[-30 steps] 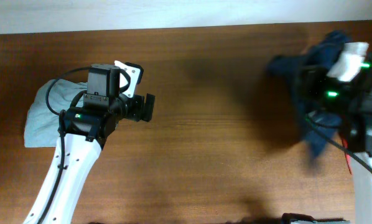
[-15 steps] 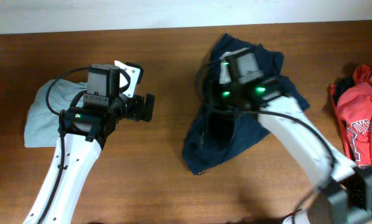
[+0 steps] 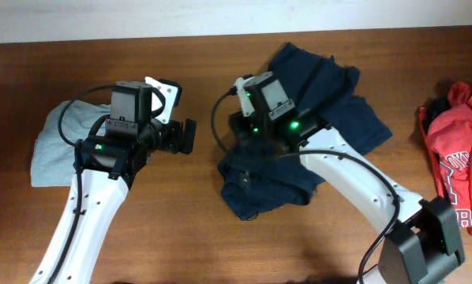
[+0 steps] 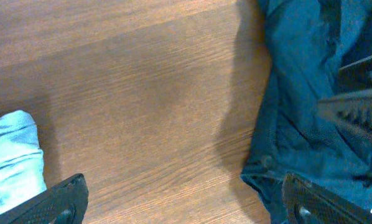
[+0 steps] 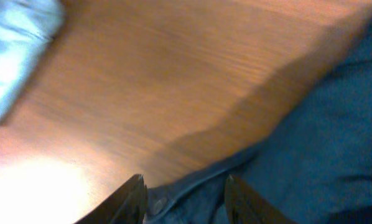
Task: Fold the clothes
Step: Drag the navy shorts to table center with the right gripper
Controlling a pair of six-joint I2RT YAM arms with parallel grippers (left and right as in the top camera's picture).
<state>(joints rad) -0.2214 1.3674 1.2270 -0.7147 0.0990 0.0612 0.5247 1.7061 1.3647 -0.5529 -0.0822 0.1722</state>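
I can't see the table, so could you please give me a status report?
Left end effector open, empty. Right end effector open above navy shorts, crumpled, unfolded. Pale garment, red garment off to either side.

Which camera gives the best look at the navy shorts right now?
Overhead: it shows the navy shorts nearly whole, crumpled mid-table, partly under the right arm. The left wrist catches only one edge; the right wrist a blurred close-up patch.
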